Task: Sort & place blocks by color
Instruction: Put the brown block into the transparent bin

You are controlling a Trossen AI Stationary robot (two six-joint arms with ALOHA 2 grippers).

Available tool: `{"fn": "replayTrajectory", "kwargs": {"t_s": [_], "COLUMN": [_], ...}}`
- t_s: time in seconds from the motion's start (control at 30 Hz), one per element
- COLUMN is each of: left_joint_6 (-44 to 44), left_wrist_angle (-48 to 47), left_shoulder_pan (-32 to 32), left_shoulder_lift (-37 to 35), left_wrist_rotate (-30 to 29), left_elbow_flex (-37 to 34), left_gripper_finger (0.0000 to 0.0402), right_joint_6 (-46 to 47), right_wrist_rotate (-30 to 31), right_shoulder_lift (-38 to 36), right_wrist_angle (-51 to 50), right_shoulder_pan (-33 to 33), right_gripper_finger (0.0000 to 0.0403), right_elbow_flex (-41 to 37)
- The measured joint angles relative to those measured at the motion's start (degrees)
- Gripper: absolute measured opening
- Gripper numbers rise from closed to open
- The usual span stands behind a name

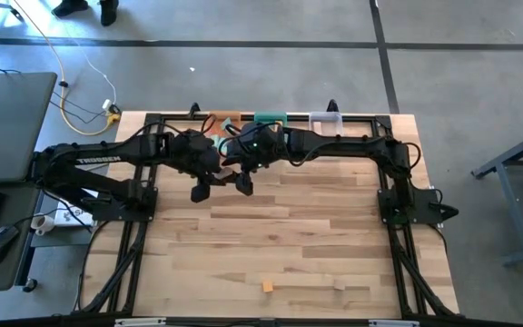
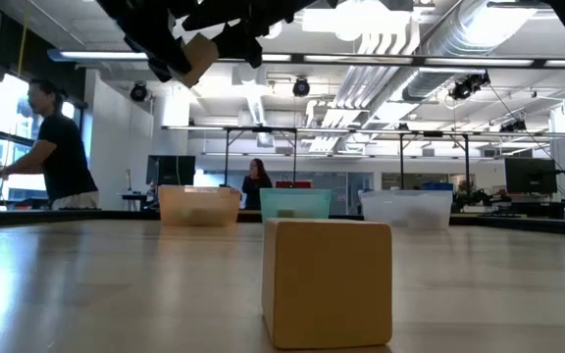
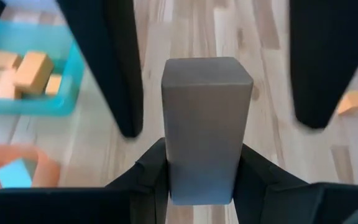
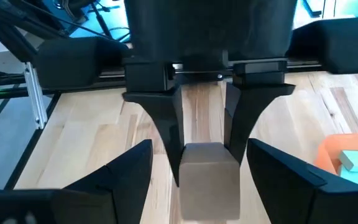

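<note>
Both grippers meet in the air over the table's far middle. My left gripper [image 1: 205, 188] is shut on a tan block [image 3: 207, 118], which also shows in the low view as the tan block [image 2: 199, 56] high above the table. My right gripper [image 4: 207, 186] is open, and its fingers [image 3: 114, 68] stand wide on either side of that block without touching it. On the table near its near edge rest an orange block [image 1: 267, 286] and another tan block [image 1: 340, 285], each flat on a face. My left gripper pinches the tan block between its two fingers [image 4: 168, 127], one on each of two opposite side faces at the block's end [image 3: 201, 180]. The rest of the block sticks out past the fingertips toward my right gripper. It is lifted clear of the table.
Three trays stand along the far edge: orange tray [image 1: 225, 119], green tray [image 1: 269, 118] and clear tray [image 1: 327, 119]. The teal tray [image 3: 67, 93] holds orange and tan blocks; the orange tray [image 4: 344, 152] holds a teal one. People stand in the room behind.
</note>
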Motion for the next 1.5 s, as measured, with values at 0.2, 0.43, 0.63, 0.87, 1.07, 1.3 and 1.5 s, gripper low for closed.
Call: {"fn": "replayTrajectory", "kwargs": {"t_s": [0.2,0.43,0.63,0.87,1.07,1.3,1.5], "left_joint_6": [0.01,0.13,0.04,0.03,0.34,1.94,1.32], "left_wrist_angle": [4.42,4.14,4.09,4.35,4.6,4.79,4.75], "left_shoulder_pan": [1.34,2.05,3.27,4.67,5.19,6.83,10.06], "left_shoulder_lift": [0.0,0.02,0.11,0.11,0.66,0.72,0.73], "left_wrist_rotate": [4.27,4.79,5.11,4.41,-1.93,-6.64,-9.69], "left_elbow_flex": [0.0,0.0,-0.02,-0.02,-0.01,0.02,0.02], "left_gripper_finger": [0.0099,0.0099,0.0129,0.0162,0.0172,0.0183,0.0184], "right_joint_6": [0.0,0.46,1.85,3.92,5.62,5.44,4.57], "right_wrist_rotate": [0.51,1.66,2.05,4.31,6.32,11.24,16.64], "right_shoulder_lift": [0.01,0.01,-0.02,-0.02,0.06,0.11,0.11], "right_wrist_angle": [-1.07,-1.37,-1.99,-3.67,-9.04,-20.7,-30.33], "right_shoulder_pan": [0.0,-0.04,-0.04,-0.29,-1.15,-2.73,-5.86], "right_gripper_finger": [0.0246,0.0177,0.0105,0.0105,0.0105,0.0105,0.0105], "right_elbow_flex": [0.0,0.0,0.07,0.09,0.07,0.0,-0.02]}}
